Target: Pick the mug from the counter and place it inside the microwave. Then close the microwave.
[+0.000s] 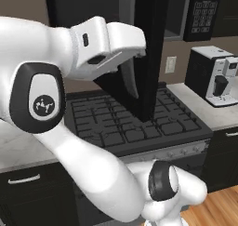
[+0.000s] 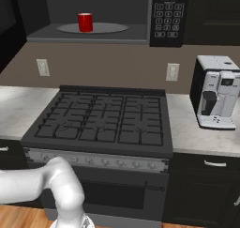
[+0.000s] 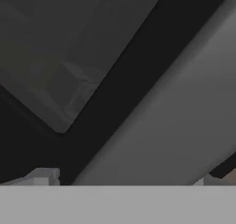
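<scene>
While the tool stands fully open and holds nothing, its two tips frame the dark window and black frame of the microwave door, which hangs swung out over the stove. Placement is judged complete, since the mug sits upright on the turntable plate inside the microwave, well apart from the counter; closing the door is the step left. Contact between tool and door cannot be confirmed, because the left base view shows the tool by the door but not whether they touch, and the door lies outside the right base view.
</scene>
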